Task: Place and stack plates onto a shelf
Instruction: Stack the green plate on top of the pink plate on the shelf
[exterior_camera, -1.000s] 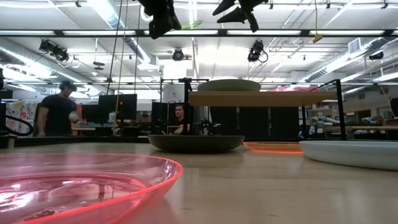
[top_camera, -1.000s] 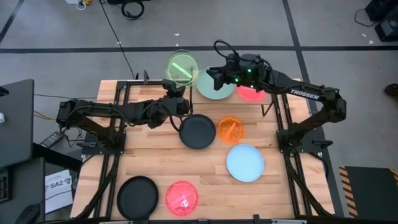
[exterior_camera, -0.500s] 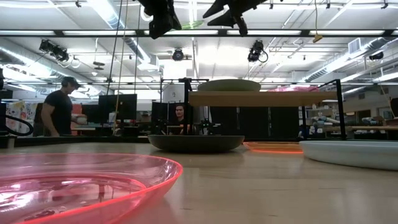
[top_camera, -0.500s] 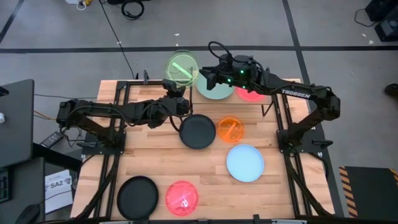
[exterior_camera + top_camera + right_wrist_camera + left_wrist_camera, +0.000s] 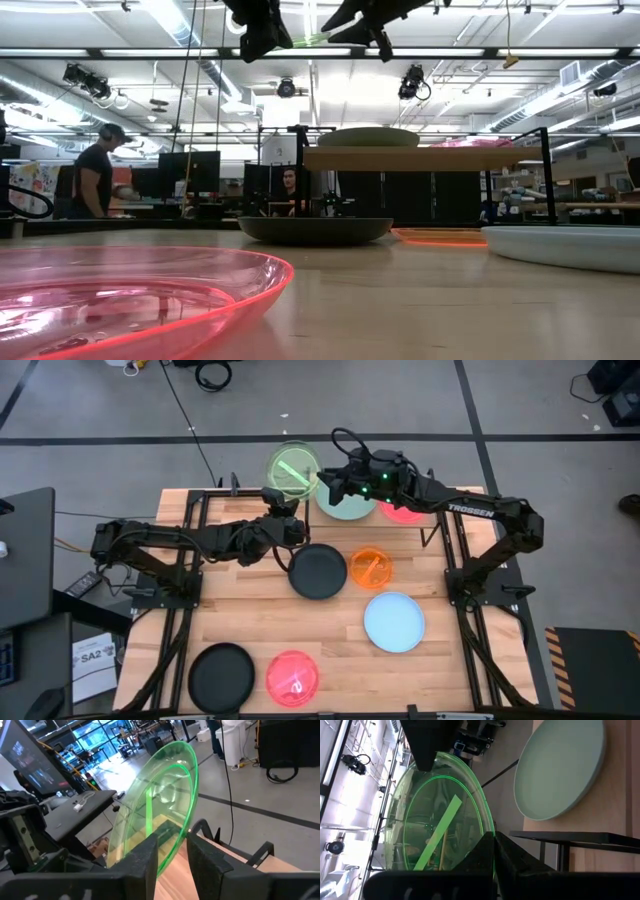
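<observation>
Your left gripper (image 5: 283,503) is raised over the far left part of the table, and its fingers (image 5: 485,851) are pinched tight on the rim of the lime green plate (image 5: 293,469), which it holds up in the air beyond the table's far edge, roughly level. Your right gripper (image 5: 328,484) reaches across from the right side and sits at the opposite rim of that same plate; in the right wrist view its fingers (image 5: 147,857) straddle the plate's edge with a narrow gap between them, so its jaws are parted only a little and you cannot tell whether they actually press on the plastic. Just below the right arm, the pale green plate (image 5: 345,502) lies flat on the left half of the shelf (image 5: 410,158), and the red plate (image 5: 404,511) lies beside it on the right half, partly hidden by the arm. On the tabletop (image 5: 250,615) in front of the shelf you have a black plate (image 5: 318,571) near the middle, with the orange plate (image 5: 371,568) just beside it to the right and the light blue plate (image 5: 394,621) nearer the right front. A second black plate (image 5: 221,676) and the pink plate (image 5: 292,677) sit side by side at the front left edge. In the low view two people (image 5: 97,180) show in the room behind the table.
</observation>
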{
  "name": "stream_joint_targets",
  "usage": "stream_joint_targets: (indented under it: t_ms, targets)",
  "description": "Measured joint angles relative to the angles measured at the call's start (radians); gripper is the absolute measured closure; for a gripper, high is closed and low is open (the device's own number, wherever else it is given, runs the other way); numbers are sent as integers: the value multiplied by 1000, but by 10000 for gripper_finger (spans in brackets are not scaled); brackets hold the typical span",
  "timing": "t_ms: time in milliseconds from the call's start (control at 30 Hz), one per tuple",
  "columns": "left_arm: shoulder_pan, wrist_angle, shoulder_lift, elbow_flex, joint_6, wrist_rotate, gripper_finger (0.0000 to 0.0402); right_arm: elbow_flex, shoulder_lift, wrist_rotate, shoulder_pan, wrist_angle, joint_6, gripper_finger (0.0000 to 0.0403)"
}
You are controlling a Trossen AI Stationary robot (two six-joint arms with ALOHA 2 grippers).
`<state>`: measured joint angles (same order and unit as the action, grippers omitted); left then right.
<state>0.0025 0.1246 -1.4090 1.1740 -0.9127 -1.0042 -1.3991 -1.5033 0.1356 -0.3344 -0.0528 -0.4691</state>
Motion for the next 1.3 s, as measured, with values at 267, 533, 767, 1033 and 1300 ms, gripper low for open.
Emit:
stream_joint_targets:
  t_ms: [267, 533, 767, 1033, 1300]
  targets:
    - [0, 1, 0, 0, -57, 4, 393, 0, 0, 0, 0, 0, 1, 338]
    - [1, 1, 0, 0, -68, 6, 393, 0, 0, 1, 0, 0, 26, 375]
    - [0, -1, 0, 0, -61, 12, 380, 0, 0, 1, 0, 0, 27, 395]
    - [0, -2, 0, 0, -33, 10, 316, 0, 0, 0, -2, 0, 28, 394]
    - [-1, -2, 0, 0, 64, 6, 269, 0, 0, -3, -43, -12, 28, 394]
